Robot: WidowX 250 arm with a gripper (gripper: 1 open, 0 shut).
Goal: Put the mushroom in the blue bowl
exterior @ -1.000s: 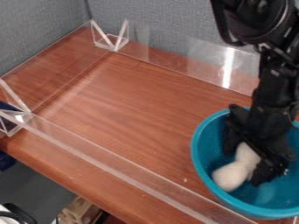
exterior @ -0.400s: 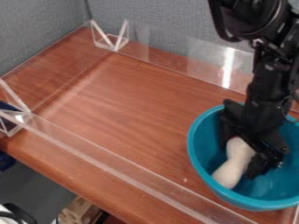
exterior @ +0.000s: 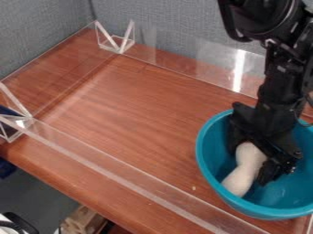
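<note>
Gripper (exterior: pixel 266 154) is still closed on the mushroom, pointing straight down inside the blue bowl (exterior: pixel 218 137) at the near right of the tabletop (exterior: pixel 123 101). Just beneath it the mushroom (exterior: pixel 243 175) is lying on the bowl's floor, not yet released. Placing isn't done yet; next comes letting go and lifting the arm clear without knocking the rim.

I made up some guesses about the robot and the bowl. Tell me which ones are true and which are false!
1. The mushroom lies inside the blue bowl. True.
2. The bowl is red. False: it is teal-blue.
3. The gripper is open. False: it is closed on the mushroom.
4. The gripper hangs over the far left corner of the table. False: it is down in the bowl, at the right.
5. The mushroom sits on the bare wood. False: it is in the bowl.
</note>
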